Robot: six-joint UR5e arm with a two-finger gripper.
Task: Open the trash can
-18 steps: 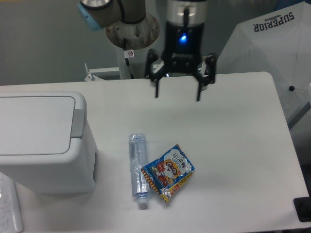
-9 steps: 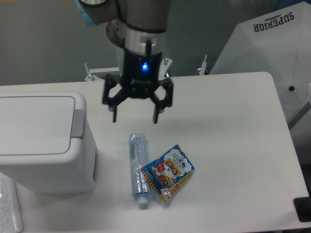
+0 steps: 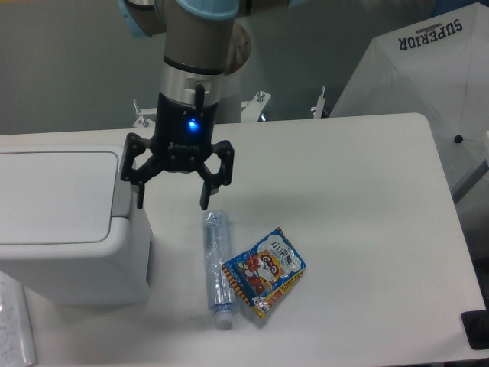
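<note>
The trash can [image 3: 65, 229] is a large boxy white bin at the left of the table, with a flat white lid lying shut and a grey push tab [image 3: 122, 193] on its right edge. My gripper [image 3: 172, 205] is open and empty. It hangs just right of the tab, above the table, with its left finger close to the bin's upper right corner and its right finger above the bottle's top.
A clear plastic bottle [image 3: 217, 266] lies on the table below the gripper. A colourful snack packet [image 3: 264, 270] lies against its right side. A white umbrella [image 3: 435, 84] stands beyond the table's right edge. A dark object [image 3: 477, 329] sits at the front right corner.
The gripper has moved left and down across the table, from the back middle to beside the bin's push tab. It stayed open. Bottle, packet and bin have not moved.
</note>
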